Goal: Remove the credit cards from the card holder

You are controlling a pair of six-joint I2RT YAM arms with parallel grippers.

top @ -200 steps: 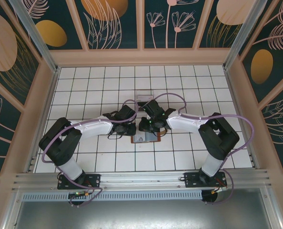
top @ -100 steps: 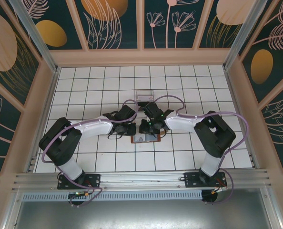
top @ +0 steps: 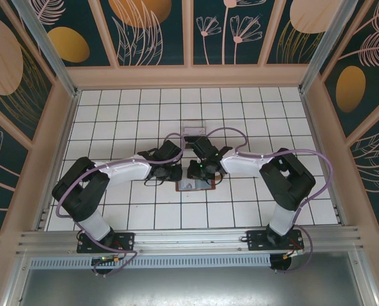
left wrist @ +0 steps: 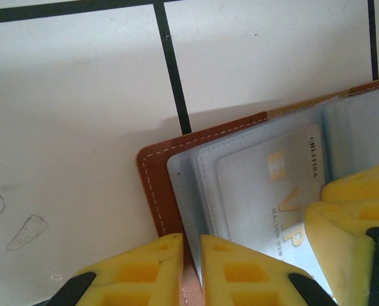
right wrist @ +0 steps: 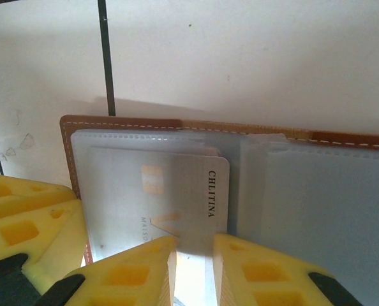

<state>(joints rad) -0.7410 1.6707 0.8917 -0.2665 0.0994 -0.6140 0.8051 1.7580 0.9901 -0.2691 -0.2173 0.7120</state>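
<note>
The card holder (right wrist: 145,122) lies open on the white tiled table (top: 113,115), with a pale credit card (right wrist: 183,191) in its clear sleeve. Leaf-patterned walls (top: 151,32) enclose the table. Both arms reach inward to the table's middle. The left gripper (left wrist: 191,261) pinches the holder's brown edge, and the right gripper (right wrist: 191,268) is narrowed onto the card.

Top view: the left gripper (top: 176,173) and right gripper (top: 196,170) cover most of the card holder (top: 200,185); its contents are too small to resolve.

Left wrist view: the lower part and lettering of the credit card (left wrist: 272,185) are partly covered by yellow fingers (left wrist: 355,217).

Right wrist view: the card's lower edge is hidden behind the fingers (right wrist: 260,268). Clamping cannot be confirmed for either gripper.
</note>
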